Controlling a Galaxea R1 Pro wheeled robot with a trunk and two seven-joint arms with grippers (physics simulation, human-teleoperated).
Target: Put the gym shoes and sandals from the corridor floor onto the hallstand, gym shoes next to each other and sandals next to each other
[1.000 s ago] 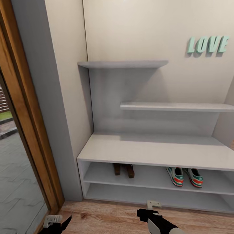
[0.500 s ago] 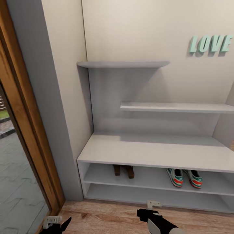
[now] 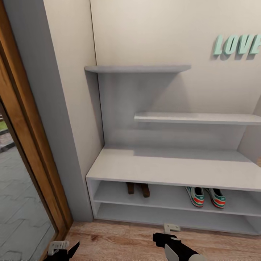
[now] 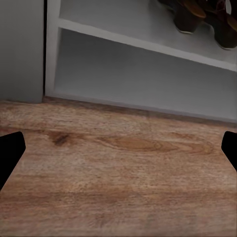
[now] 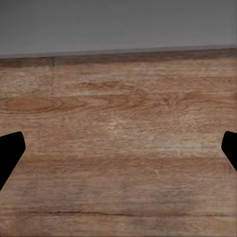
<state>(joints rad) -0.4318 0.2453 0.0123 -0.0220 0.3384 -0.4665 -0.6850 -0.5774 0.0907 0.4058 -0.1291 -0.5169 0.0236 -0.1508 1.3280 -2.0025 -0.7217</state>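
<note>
The two gym shoes, cream with green stripes and red heels, stand side by side on the upper shoe shelf of the light-grey hallstand, toward its right. On the same shelf, left of the middle, the two brown sandals sit close together; their heels also show in the left wrist view. My left gripper hangs low over the corridor floor, open and holding nothing. The right gripper is before the rack's bottom shelf, open over bare planks.
A wooden door frame and a grey wall corner stand left of the rack. Stepped wall shelves rise above the flat top. Green LOVE letters hang on the wall at right.
The whole picture has slid slightly, so the camera has moved a little. The shoes, sandals and both grippers keep their places.
</note>
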